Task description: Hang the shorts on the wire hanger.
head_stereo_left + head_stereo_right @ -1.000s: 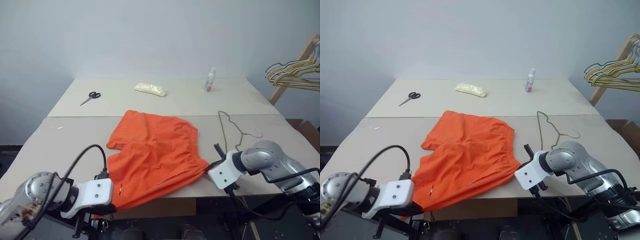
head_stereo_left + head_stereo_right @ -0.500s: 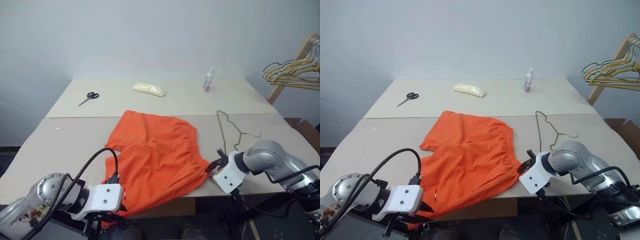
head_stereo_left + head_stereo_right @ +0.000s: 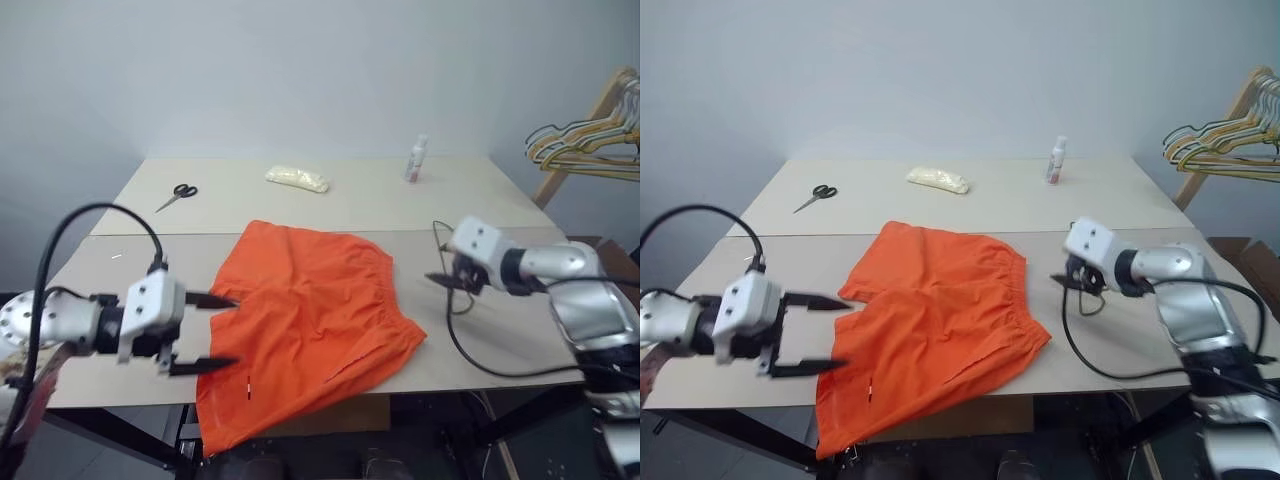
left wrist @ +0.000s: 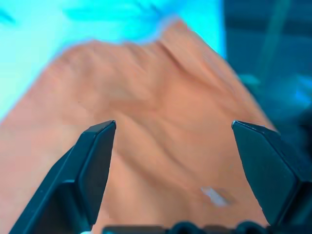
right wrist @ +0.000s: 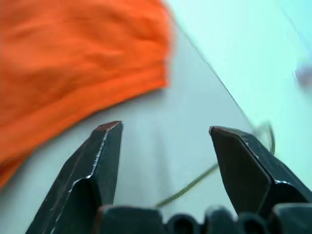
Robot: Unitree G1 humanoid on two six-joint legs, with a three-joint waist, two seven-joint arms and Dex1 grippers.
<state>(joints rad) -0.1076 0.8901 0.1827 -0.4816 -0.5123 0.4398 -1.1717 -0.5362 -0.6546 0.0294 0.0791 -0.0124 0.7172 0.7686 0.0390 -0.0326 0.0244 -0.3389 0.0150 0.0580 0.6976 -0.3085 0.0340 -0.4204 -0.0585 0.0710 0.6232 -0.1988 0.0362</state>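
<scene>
Both end effectors lifted; scissors [image 3: 178, 193] apart.

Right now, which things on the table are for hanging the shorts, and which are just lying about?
For the job:
shorts
wire hanger

Lying about:
scissors
pale packet
small bottle
bunch of hangers on a rack beside the table

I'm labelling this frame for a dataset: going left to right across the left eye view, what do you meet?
Left gripper → the shorts → right gripper → bunch of hangers. The wire hanger overlaps the right gripper, so I leave it out.
</scene>
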